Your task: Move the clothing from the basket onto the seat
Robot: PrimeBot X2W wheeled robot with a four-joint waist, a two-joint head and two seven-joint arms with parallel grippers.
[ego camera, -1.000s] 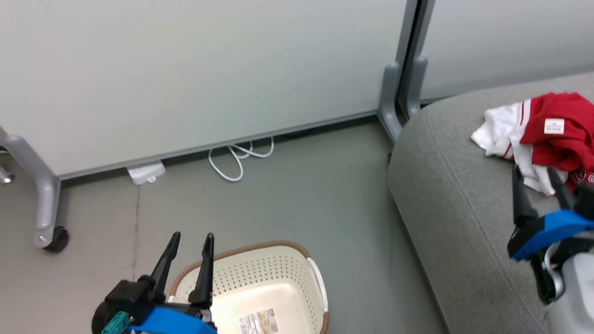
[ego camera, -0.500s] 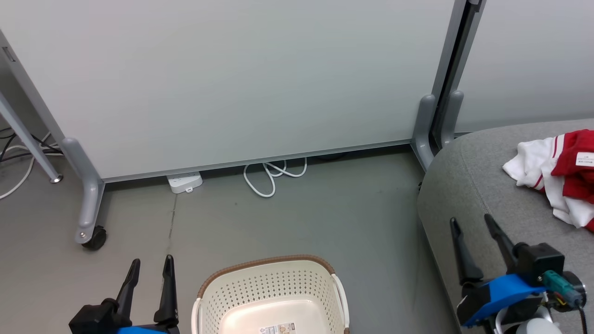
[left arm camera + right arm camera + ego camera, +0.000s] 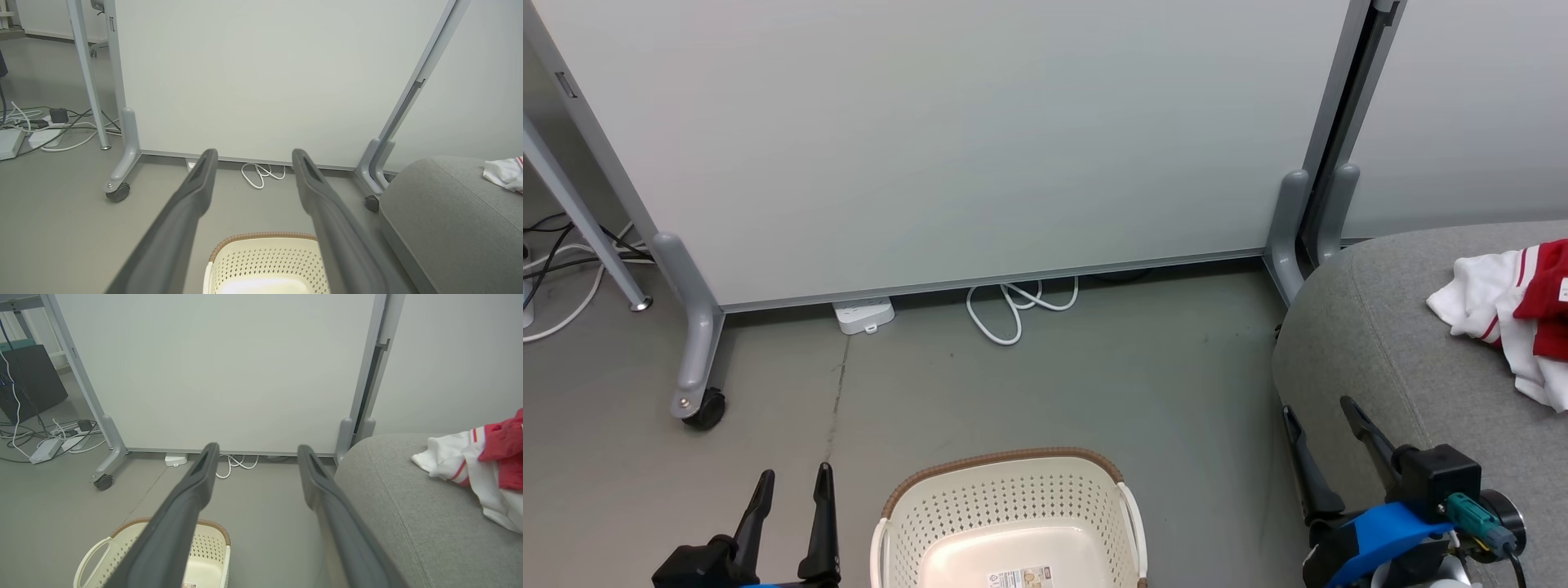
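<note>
A: Starting at the left tool (image 3: 796,471): spread wide, nothing pinched, high over the floor (image 3: 1045,384) just left of the basket (image 3: 1013,498).
B: And the right tool (image 3: 1317,407)?
A: Spread wide too, empty, poised by the rounded near corner of the seat (image 3: 1388,327).
B: Anything red in the basket?
A: None in the part on show. Bare cream bottom, just a label (image 3: 1023,577).
B: Then where to look for the clothing (image 3: 1515,314)?
A: Up on the seat: a crumpled red-and-white heap, ahead and to the right of the right tool, well apart from it, cut off by the frame edge. No clear long axis in a heap like that.
B: Nearer arm?
A: The right, plainly. Basket and open floor between the left tool and the seat.
B: So little left to fetch, probably.
A: Likely done, though impossible to count both garments from here.
</note>
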